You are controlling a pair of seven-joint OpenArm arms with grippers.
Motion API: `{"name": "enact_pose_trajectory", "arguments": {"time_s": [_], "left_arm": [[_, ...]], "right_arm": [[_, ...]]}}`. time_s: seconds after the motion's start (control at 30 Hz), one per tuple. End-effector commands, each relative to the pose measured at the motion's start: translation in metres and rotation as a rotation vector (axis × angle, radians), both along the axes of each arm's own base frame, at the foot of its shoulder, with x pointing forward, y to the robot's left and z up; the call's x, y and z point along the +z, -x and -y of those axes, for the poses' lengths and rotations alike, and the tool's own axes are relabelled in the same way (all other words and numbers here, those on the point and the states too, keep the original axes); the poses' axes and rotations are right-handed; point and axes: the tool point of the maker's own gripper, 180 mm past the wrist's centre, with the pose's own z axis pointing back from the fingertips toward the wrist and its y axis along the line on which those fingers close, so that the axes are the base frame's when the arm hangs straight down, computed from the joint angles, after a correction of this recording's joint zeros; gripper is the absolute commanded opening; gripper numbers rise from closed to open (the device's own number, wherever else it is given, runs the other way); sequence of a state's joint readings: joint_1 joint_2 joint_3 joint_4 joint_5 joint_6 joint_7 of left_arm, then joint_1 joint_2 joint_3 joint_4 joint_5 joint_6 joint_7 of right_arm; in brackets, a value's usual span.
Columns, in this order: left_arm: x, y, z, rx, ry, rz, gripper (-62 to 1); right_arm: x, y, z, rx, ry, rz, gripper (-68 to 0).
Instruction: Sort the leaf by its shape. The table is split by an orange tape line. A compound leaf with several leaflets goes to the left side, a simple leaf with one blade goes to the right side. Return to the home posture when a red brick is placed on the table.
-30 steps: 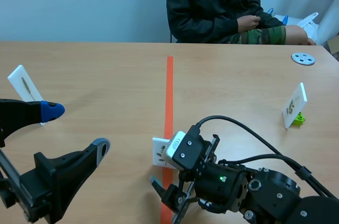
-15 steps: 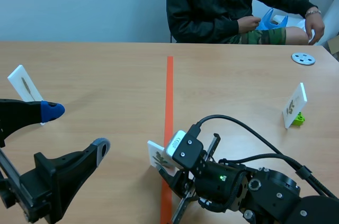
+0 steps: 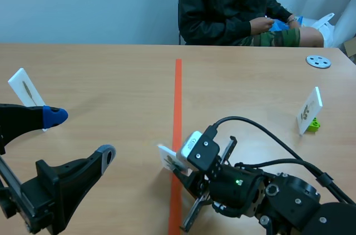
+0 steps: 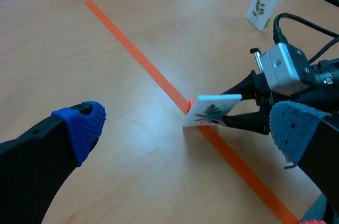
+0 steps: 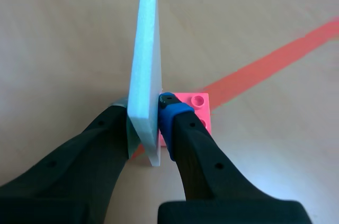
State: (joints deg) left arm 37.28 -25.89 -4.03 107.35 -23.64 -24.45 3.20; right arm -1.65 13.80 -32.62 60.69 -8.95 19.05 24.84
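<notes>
Close to the near edge of the tabletop (image 3: pixel 111 68), the left jaws gape apart, empty. Just beyond, the right jaws are clamped on a tilted white leaf card (image 4: pixel 212 112) showing several leaflets, its pink brick base (image 5: pixel 198 110) over the orange tape line (image 3: pixel 178 96). Pinched only across its thin faces, the card may pivot or slip and land short of the left side

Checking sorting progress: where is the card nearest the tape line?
Scene view, low middle: the card is held in the right gripper, at the near end of the tape line.
</notes>
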Motion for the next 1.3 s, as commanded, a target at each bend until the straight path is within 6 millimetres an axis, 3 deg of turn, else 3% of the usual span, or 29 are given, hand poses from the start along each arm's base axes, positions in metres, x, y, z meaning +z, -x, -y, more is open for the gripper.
{"name": "enact_pose_trajectory", "arguments": {"time_s": [0.0, 0.17, 0.43, 0.97, 1.1, 1.27], "left_arm": [[0.007, -0.002, 0.001, 0.001, 0.022, 0.021, 1.4], [0.007, -0.003, 0.001, 0.001, 0.022, 0.022, 1.4], [0.007, -0.003, 0.001, 0.002, 0.022, 0.022, 1.4], [0.007, -0.003, 0.001, 0.001, 0.022, 0.022, 1.4], [0.007, -0.003, 0.001, 0.002, 0.021, 0.022, 1.4], [0.007, -0.003, 0.001, 0.002, 0.021, 0.022, 1.4]], "right_arm": [[0.019, -0.015, 0.005, -0.026, -0.03, 0.055, -65.5], [0.033, -0.026, 0.021, -0.081, -0.073, 0.057, -65.5], [0.054, -0.03, 0.065, -0.233, -0.191, 0.03, -65.5], [0.06, -0.027, 0.197, -0.612, -0.255, -0.029, -65.5], [0.062, -0.028, 0.218, -0.676, -0.25, -0.023, -65.5], [0.058, -0.034, 0.229, -0.722, -0.211, -0.027, -65.5]]}}
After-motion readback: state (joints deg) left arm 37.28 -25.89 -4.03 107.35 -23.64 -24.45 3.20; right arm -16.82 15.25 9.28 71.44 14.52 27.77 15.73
